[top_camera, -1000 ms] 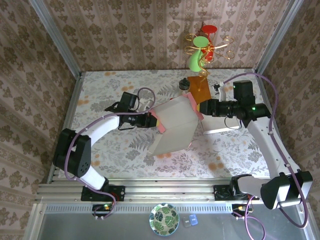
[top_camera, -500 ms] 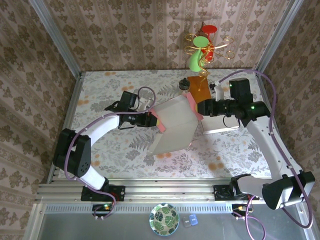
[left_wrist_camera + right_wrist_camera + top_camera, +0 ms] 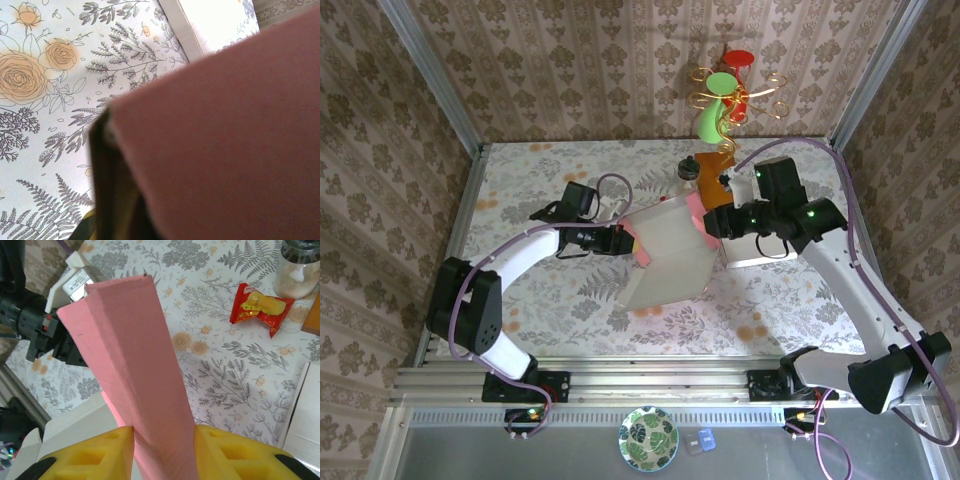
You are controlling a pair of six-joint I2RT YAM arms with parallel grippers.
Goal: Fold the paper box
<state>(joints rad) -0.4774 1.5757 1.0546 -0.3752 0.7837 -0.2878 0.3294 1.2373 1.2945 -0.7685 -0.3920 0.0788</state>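
1. The paper box (image 3: 665,255) sits mid-desk between my two arms. Its white face is turned up toward the overhead camera, and pink shows along its upper left and upper right edges.
2. My left fingers (image 3: 622,241) are clenched on the box's left pink edge. On the left wrist camera the pink card takes up most of the frame, with one dark finger lying right against it.
3. My right fingers (image 3: 92,460) are part open around a pink flap of the box. On the right wrist camera the two yellow pads stand on either side of a creased pink strip, not closed on it.
4. That strip runs away from the pads toward the left arm's dark wrist, and the box's white face shows at the lower left.
5. The box tilts down toward me over the floral desk (image 3: 550,300). I cannot tell whether its near edge touches the cloth.
6. A white square card (image 3: 757,258) lies flat just to the right of the box, partly under my right arm.
7. An orange block (image 3: 710,170) sits behind the box, with a glass jar (image 3: 687,172) just beside it.
8. A red snack packet (image 3: 257,305) lies on the desk near the jar.
9. A gold wire stand with green and red ornaments (image 3: 725,95) is at the back edge. A patterned bowl (image 3: 649,438) rests on the ledge in front of the arm bases.
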